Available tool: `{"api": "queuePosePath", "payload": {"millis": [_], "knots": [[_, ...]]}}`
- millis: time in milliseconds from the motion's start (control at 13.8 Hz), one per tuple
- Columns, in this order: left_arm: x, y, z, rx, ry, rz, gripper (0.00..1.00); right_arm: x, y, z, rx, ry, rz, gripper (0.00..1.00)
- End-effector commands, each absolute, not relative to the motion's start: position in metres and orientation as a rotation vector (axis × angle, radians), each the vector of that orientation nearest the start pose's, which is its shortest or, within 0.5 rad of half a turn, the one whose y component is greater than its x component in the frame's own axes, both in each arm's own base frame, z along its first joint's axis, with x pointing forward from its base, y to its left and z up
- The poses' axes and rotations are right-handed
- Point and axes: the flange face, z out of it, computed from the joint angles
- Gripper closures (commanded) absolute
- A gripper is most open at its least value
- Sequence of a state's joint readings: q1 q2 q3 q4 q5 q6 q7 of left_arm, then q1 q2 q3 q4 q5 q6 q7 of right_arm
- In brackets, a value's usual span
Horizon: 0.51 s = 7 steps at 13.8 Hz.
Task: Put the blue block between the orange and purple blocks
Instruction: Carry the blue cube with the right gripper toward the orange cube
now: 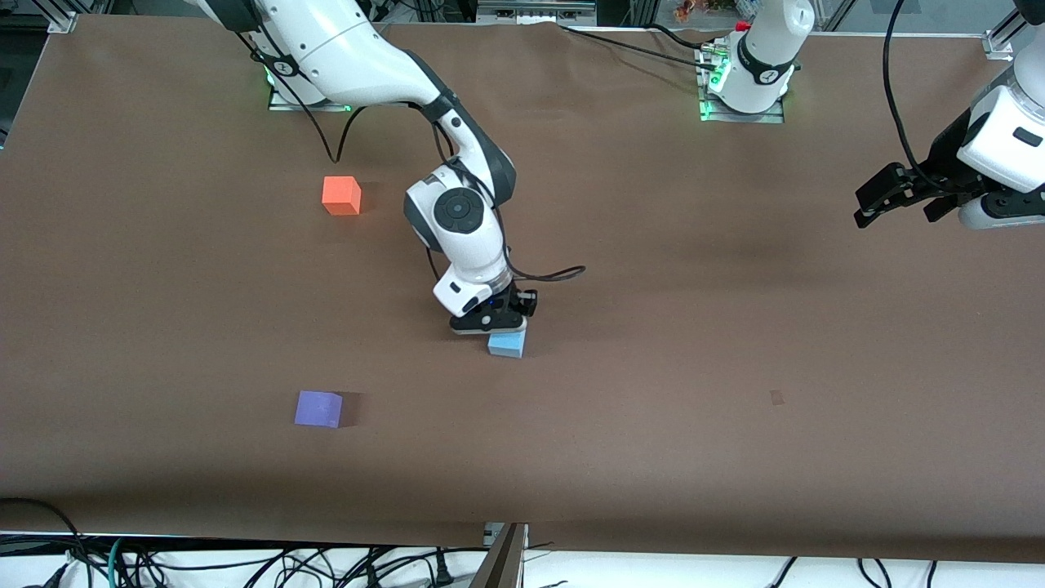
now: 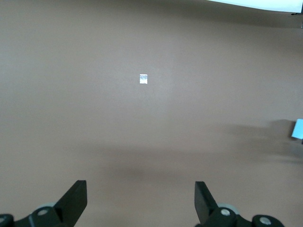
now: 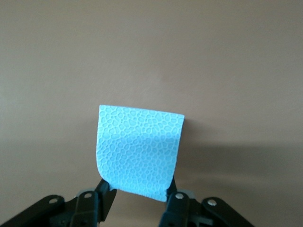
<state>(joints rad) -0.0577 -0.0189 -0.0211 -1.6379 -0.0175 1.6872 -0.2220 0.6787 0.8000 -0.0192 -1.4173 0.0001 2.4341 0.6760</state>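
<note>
The light sky-blue block is near the middle of the table. My right gripper is shut on it from above. In the right wrist view the block fills the space between the fingers of the right gripper. I cannot tell whether it touches the table. The orange block lies toward the right arm's end, farther from the front camera. The purple block lies nearer to the camera, roughly in line with it. My left gripper waits open and empty above the left arm's end; it also shows in its wrist view.
The brown table bears a small pale mark, also in the left wrist view. A sliver of the blue block shows at the edge of that view. Cables hang below the table's front edge.
</note>
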Motion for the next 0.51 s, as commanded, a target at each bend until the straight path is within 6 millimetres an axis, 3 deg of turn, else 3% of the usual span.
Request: {"api": "queuePosePath", "payload": {"millis": [0, 217, 434], "knots": [[0.56, -0.043, 0.619, -3.137, -0.233, -0.101, 0.0, 0.612, 0.442, 0.283, -3.037, -0.036, -0.238, 0.71], [0.561, -0.044, 0.617, -3.136, -0.233, -0.092, 0.0, 0.633, 0.395, 0.305, -3.065, 0.053, -0.198, 0.71], [0.561, -0.044, 0.617, -3.137, -0.236, -0.091, 0.0, 0.638, 0.335, 0.317, -3.108, 0.047, -0.115, 0.71]]}}
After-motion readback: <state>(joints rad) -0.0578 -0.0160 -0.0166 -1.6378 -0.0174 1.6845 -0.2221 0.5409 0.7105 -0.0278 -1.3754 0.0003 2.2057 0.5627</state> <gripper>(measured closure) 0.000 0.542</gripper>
